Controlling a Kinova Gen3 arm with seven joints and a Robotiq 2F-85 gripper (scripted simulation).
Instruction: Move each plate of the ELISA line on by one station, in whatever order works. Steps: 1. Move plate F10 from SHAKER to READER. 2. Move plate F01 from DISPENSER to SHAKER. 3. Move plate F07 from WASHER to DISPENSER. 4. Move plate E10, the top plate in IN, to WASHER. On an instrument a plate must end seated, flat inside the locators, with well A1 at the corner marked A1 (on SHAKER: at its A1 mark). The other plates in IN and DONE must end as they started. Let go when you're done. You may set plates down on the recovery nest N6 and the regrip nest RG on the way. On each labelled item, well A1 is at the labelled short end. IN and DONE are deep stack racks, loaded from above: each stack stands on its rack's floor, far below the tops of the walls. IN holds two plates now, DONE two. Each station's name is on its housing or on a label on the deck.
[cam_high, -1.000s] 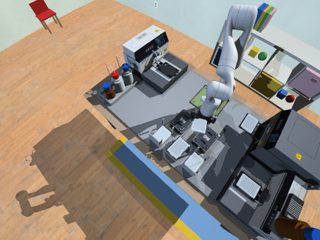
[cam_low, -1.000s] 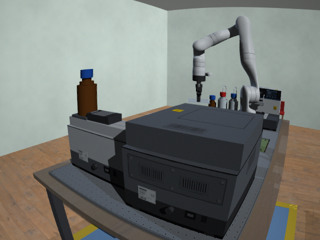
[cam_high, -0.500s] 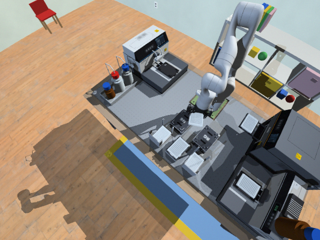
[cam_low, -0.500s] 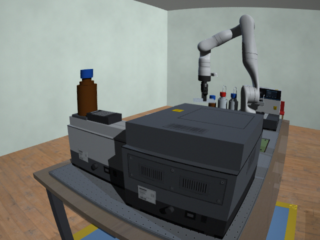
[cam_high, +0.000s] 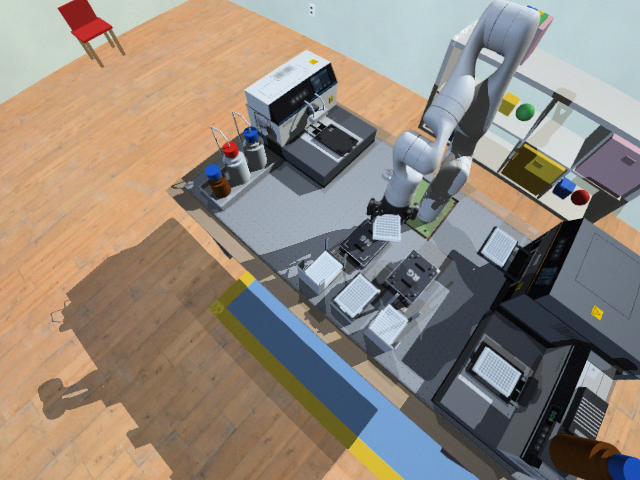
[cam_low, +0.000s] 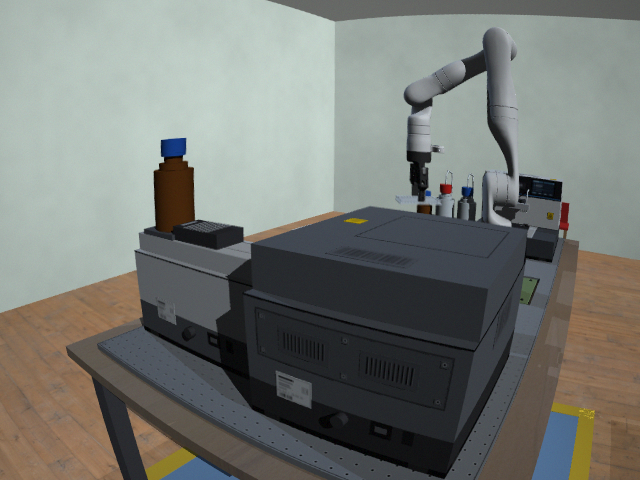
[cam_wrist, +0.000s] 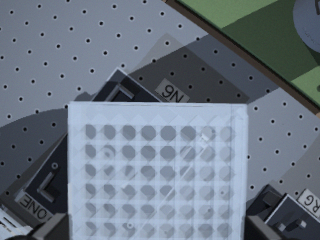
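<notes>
Perforated grey metal decking (cam_high: 289, 206) covers the table, its holes in a regular grid. At the left end stand three capped bottles (cam_high: 230, 165) in a tray, and beside them a boxy white-and-black instrument (cam_high: 289, 93) with a dark flat bed. Near the middle lies the black N6 nest (cam_high: 361, 242), a flat slotted rectangle with corner locators. Above its far end, toward the back edge, the gripper (cam_low: 421, 192) hangs vertically, its jaws clenched wide across a translucent white well plate (cam_wrist: 157, 170), which is level and off the deck. Just right of N6 sits the matching black RG nest (cam_high: 412, 273). Walled racks and further white plates crowd the front edge. A green base plate (cam_high: 444, 214) lies behind, and bulky dark housings (cam_high: 594, 268) fill the right end.
</notes>
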